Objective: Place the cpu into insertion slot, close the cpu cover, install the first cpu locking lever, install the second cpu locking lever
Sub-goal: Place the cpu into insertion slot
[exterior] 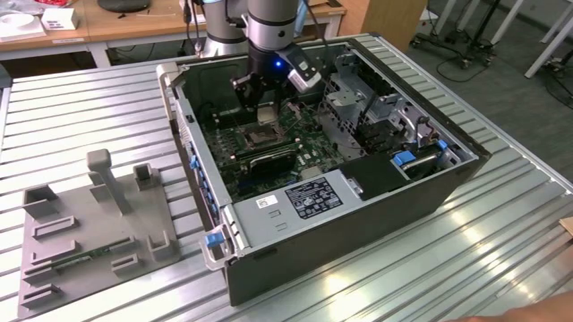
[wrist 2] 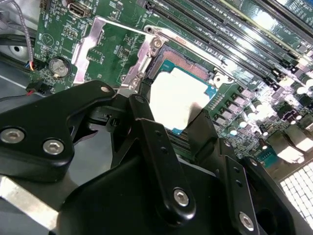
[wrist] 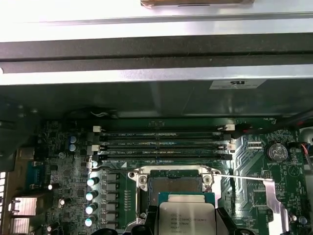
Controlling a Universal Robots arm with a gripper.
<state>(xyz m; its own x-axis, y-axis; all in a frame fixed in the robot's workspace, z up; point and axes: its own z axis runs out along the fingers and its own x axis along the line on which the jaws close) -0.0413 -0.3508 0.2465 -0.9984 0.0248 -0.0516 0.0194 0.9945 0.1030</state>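
Silvery-grey metal catching the light: that's the cpu (wrist 2: 178, 100), clamped at two opposite edges between the black fingers (wrist 2: 146, 127) of the gripper (wrist 2: 173, 117). It's held over the insertion slot (wrist: 175, 180) and isn't seated. In the exterior view the chip sits at about twelve o'clock of the slot, apart from it. The cpu cover (wrist 2: 100, 46) is swung open, clear of the slot, out over the green motherboard (exterior: 304, 147). In the first wrist view a thin metal lever (wrist: 244, 177) juts out from the slot's rim, unlatched. Long black memory slots (wrist: 161, 145) run alongside the insertion slot. All of this sits inside an open computer case (exterior: 358, 228) on the slatted metal desk (exterior: 80, 114). At about eight o'clock of the case in the exterior view, a grey fixture plate (exterior: 90, 235) rests on the desk, well apart from the gripper.
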